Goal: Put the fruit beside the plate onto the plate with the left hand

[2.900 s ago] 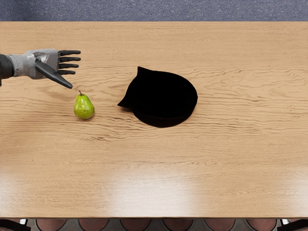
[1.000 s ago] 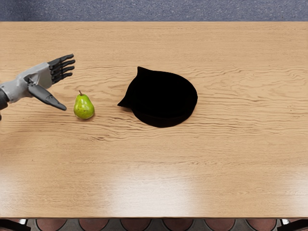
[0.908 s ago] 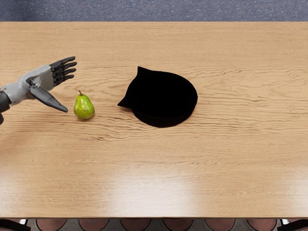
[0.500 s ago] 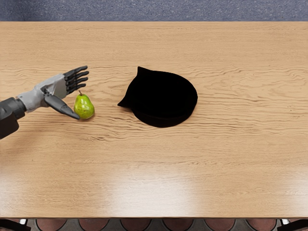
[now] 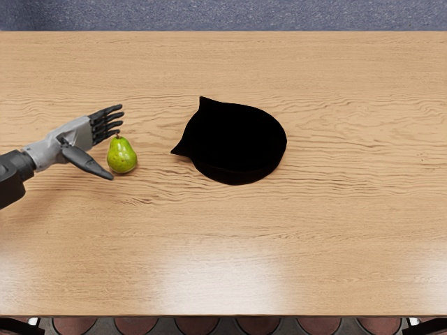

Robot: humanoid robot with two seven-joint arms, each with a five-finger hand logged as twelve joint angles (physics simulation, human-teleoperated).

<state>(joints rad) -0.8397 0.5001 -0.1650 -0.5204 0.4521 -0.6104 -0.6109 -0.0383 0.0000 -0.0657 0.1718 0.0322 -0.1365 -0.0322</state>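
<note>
A green pear (image 5: 121, 155) stands upright on the wooden table, to the left of the black plate (image 5: 235, 142). My left hand (image 5: 99, 143) reaches in from the left edge and sits right beside the pear's left side. Its fingers (image 5: 107, 119) are spread behind the pear's stem and the thumb (image 5: 87, 162) points along the pear's near left side. The hand is open and holds nothing. The right hand is out of view.
The wooden table (image 5: 279, 230) spans the whole view, with its far edge at the top and its near edge at the bottom. Only the pear and the plate lie on it.
The left hand dropped from the far left toward the pear and closed in on it. In the last half second it sank slightly. The pear and plate have not moved.
</note>
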